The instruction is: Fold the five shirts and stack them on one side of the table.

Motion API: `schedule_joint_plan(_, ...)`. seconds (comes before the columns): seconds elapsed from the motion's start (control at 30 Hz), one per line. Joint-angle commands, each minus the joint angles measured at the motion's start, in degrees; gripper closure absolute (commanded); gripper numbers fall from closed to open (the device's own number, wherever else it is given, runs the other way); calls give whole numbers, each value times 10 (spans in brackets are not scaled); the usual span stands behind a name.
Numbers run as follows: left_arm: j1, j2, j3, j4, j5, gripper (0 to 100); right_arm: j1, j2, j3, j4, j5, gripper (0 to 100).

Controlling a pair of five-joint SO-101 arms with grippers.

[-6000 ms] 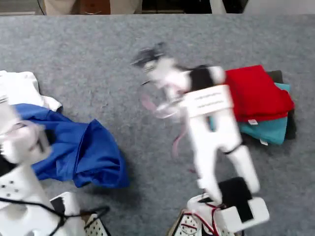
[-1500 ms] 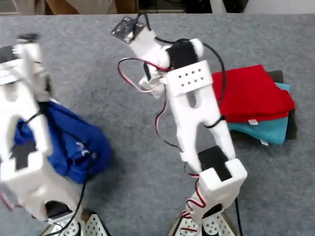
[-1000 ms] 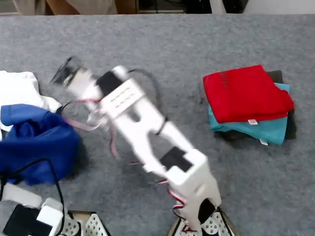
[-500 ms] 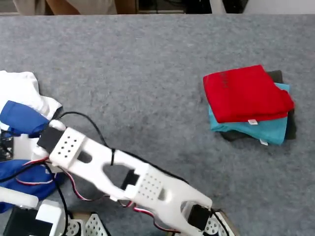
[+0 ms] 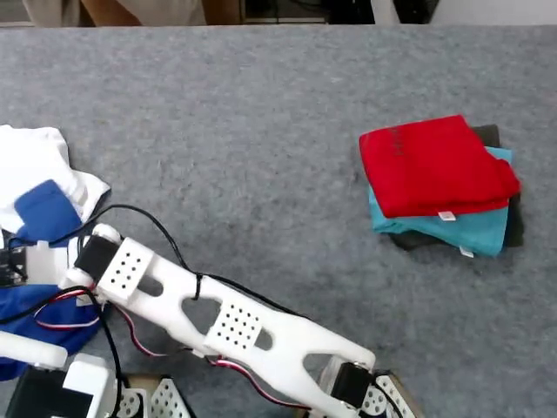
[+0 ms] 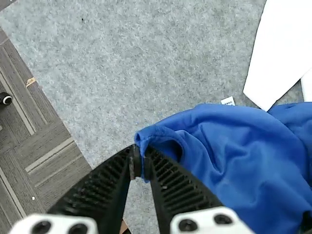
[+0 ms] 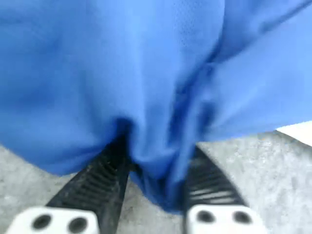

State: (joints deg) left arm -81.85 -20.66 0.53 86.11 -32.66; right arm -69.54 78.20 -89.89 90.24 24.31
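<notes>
A crumpled blue shirt (image 5: 45, 212) lies at the table's far left, partly over a white shirt (image 5: 33, 155). My right arm stretches from the front centre across to it, and my right gripper (image 5: 36, 261) is down in the blue cloth. In the right wrist view a thick fold of the blue shirt (image 7: 146, 73) is bunched between the black fingers (image 7: 105, 178), with the right gripper (image 7: 158, 163) closing on it. My left gripper (image 6: 140, 165) is shut on a hem of the blue shirt (image 6: 234, 156), near the white shirt (image 6: 287, 48).
At the right side sits a stack of folded shirts: red (image 5: 435, 165) on top, teal (image 5: 470, 231) below it, black (image 5: 513, 218) at the bottom. The table's left edge and the floor (image 6: 29, 146) lie close beside the left gripper. Grey table (image 5: 261, 113) stretches between.
The right arm swung from mid-table over to the far left and dropped into the blue shirt. The blue shirt was dragged left and bunched up; its visible upper part has shrunk.
</notes>
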Motion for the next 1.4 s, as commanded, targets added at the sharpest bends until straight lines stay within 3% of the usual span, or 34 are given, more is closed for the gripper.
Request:
schedule_joint_plan(0.0,20,-12,-2,-4,9,982,23,-13,-60,81,5,998)
schedule_joint_plan(0.07,35,-12,-2,-4,11,982,31,-45,-44,126,5,994)
schedule_joint_plan(0.33,109,-13,-7,-4,12,982,75,-251,72,123,1,997)
schedule_joint_plan(0.5,119,-40,-8,-4,12,982,112,-471,303,123,6,996)
schedule_joint_plan(0.63,157,-109,-13,21,12,982,140,-681,538,122,60,996)
schedule_joint_plan(0.8,313,-215,-18,136,62,982,178,-926,777,122,128,996)
schedule_joint_plan(0.93,476,-262,39,141,142,982,265,-1049,920,122,186,996)
schedule_joint_plan(1.03,567,-263,88,113,183,982,348,-1091,990,122,228,996)
schedule_joint_plan(1.17,619,-262,161,41,215,982,424,-1098,1031,98,280,996)
schedule_joint_plan(1.37,638,-255,282,-115,218,982,440,-1024,1069,-113,282,996)
